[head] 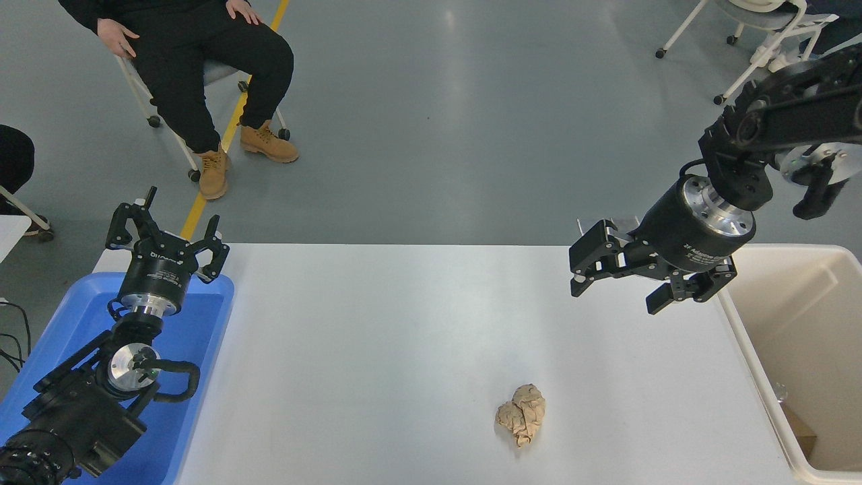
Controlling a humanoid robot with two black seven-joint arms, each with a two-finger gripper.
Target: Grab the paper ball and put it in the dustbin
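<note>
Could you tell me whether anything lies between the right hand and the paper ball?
Nothing visible does. The open right hand hangs above the white table, and only bare tabletop separates it from the paper ball.

A tan-brown paper ball (522, 423) lies on the white table (377, 350). At the right stands a cream-beige dustbin (747, 343), at the left a blue tray (202, 337). Both grippers are black.

Bare table (404, 337) all around paper ball (521, 422); dustbin (744, 337) open-topped at right, its bottom apparently holding scraps.
</note>
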